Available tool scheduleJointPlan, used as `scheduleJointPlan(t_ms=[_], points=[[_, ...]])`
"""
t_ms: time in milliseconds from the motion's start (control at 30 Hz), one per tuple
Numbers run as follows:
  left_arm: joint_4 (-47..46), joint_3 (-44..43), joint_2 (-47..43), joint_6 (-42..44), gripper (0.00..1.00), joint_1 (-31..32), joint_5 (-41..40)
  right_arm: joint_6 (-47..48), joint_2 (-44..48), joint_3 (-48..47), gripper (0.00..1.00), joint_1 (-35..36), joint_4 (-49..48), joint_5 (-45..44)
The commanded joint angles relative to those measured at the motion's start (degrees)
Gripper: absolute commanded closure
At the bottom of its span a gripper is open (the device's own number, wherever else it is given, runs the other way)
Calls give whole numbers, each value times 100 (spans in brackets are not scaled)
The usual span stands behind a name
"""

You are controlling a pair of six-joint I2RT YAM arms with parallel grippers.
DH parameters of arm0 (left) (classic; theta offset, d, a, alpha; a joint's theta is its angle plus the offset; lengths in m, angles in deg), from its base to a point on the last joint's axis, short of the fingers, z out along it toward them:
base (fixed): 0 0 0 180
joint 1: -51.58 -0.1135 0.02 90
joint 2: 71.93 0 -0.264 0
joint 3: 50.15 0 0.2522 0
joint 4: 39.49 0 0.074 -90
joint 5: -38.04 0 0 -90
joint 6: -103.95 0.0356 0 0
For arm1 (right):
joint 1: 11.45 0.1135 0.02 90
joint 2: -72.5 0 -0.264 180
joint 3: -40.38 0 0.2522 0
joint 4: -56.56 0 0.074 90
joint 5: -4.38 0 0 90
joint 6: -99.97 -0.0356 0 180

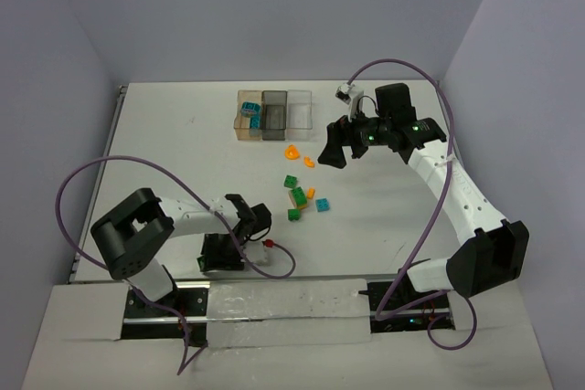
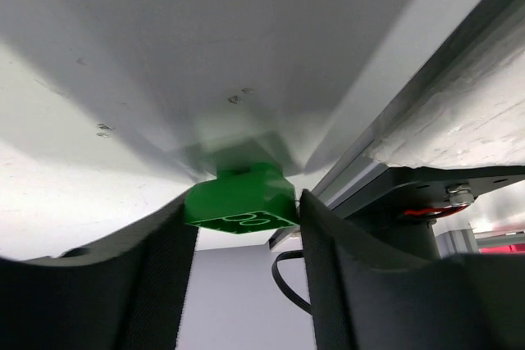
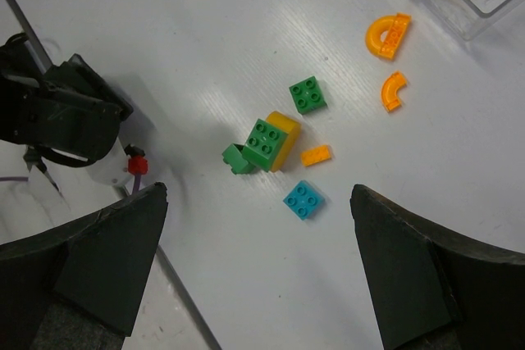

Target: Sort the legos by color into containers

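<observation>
While the L gripper point(image 2: 244, 212) is clamping a green brick point(image 2: 239, 196) low at the table's point(image 1: 164, 152) near edge, at 8 o'clock from the loose legos point(image 1: 298, 195), the R gripper point(image 3: 258, 194) is hanging over them w/ fingers spread wide, gripping nothing. Sorting is looking early: teal bricks point(image 1: 249, 116) are sitting in the orange box point(image 1: 239, 127) at 12 o'clock, while the grey box point(image 1: 274, 118) and clear box point(image 1: 300, 109) beside it are showing no contents from above. Next, by my read, L is needing a lift and a long carry toward 1 o'clock to a non-teal box. R is needing a drop onto one piece; the teal single point(image 3: 303, 199) is lying apart, whereas the green-on-orange stack point(image 3: 271, 143) is touching a neighbour. Tabletop is showing matt white, pale grey walls are closing in on 3 sides, and purple cables point(image 1: 91, 171) are trailing from both arms.
</observation>
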Motion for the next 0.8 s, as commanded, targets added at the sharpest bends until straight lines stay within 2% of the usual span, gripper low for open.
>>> scheduleJointPlan(t_ms=[0, 433, 500, 533, 667, 700, 767], points=[[-14, -230, 4, -39, 46, 31, -81, 79, 75, -220, 0, -25, 11, 10], [-470, -685, -131, -44, 69, 18, -111, 70, 75, -264, 0, -25, 37, -7], [-418, -1058, -297, -26, 77, -206, 61, 61, 118, -238, 0, -25, 12, -59], [-383, -1064, -367, -26, 77, -210, 65, 44, 119, -238, 0, -34, 11, -68], [-314, -2208, -580, -17, 99, -1160, 738, -152, 171, -168, 0, -166, -193, 29], [-400, -2635, -597, -35, 100, -1553, 995, -246, 154, -168, 0, -201, -270, 46], [-571, -3052, -540, -106, 100, -1907, 1212, -404, 137, -184, 0, -291, -351, 97]])
